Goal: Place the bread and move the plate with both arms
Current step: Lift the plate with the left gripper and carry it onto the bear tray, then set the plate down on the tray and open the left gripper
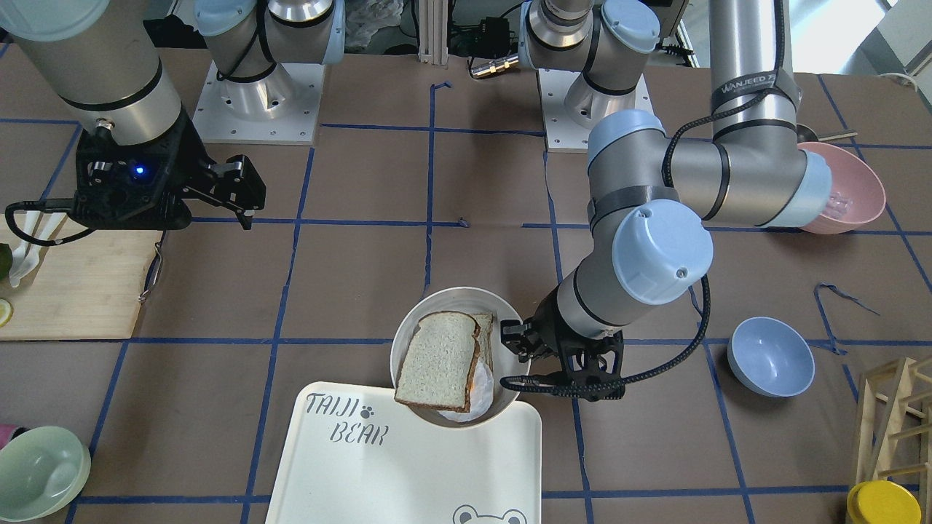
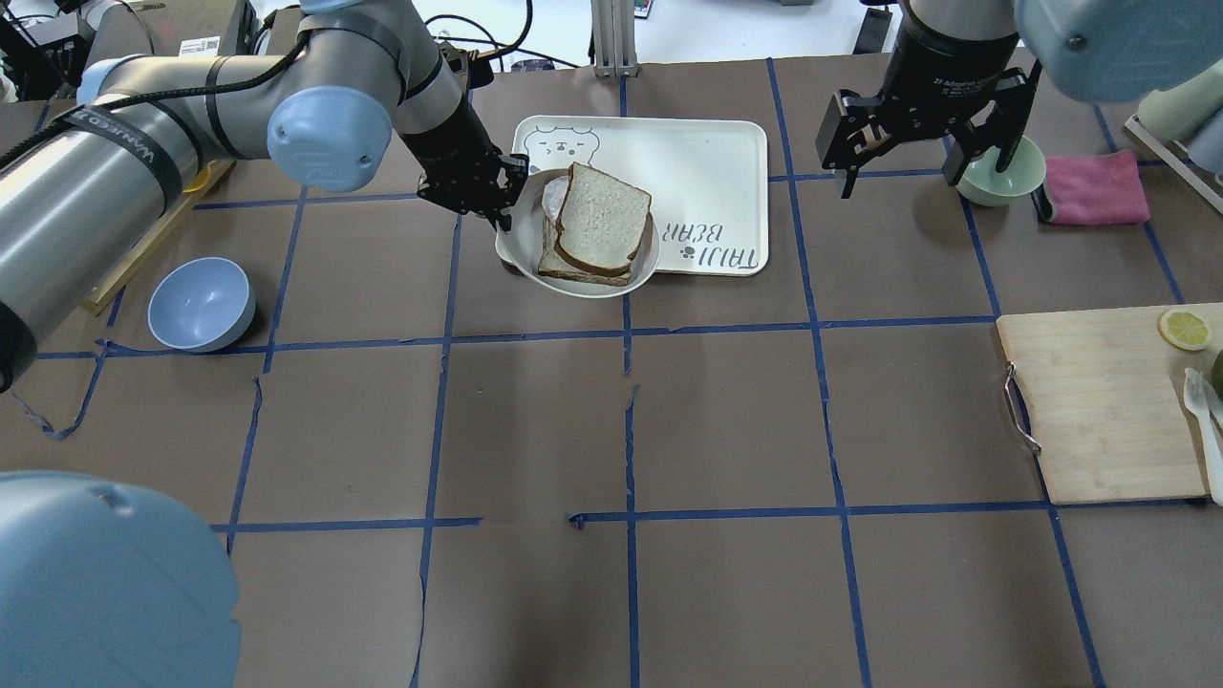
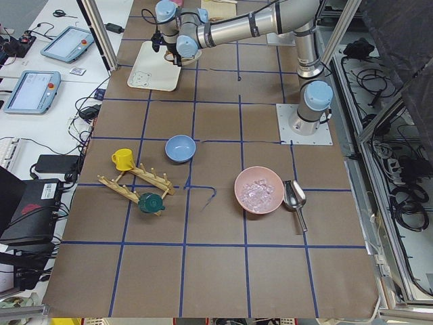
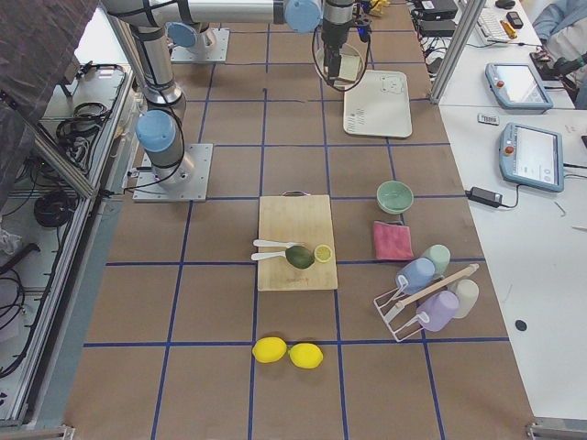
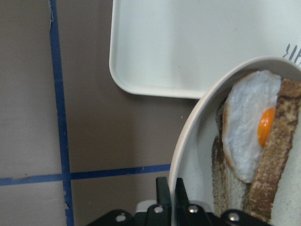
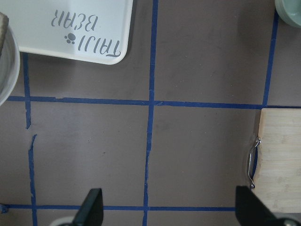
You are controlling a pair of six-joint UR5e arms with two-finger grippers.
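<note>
Left wrist-mounted close-up: plate rim pinched, sandwich aboard

My left pincer (image 2: 504,212) is clamped on the rim of the plate (image 2: 573,287), one finger inside the rim and one outside, on the plate's side toward my left. On the plate, the bread (image 2: 597,227) lies on top. A fried egg (image 5: 247,132) sits under it, and a second slice (image 2: 564,269) lies at the bottom. The plate overlaps the near left corner of the TAIJI BEAR tray (image 2: 688,158). Whether it rests there or is held just above it, I cannot tell.

My right pincer (image 2: 898,177) hangs over the table just right of the tray, its fingers spread wide, well apart from the plate. A pale green bowl (image 2: 998,177) sits just behind it, with a pink cloth (image 2: 1094,186) beside the bowl. Nearer me on that side, a cutting board (image 2: 1099,411) carries a lemon slice (image 2: 1185,330). Far to my left stand a blue bowl (image 2: 201,304) and a pink bowl (image 1: 848,182) holding clear lumps.
</note>
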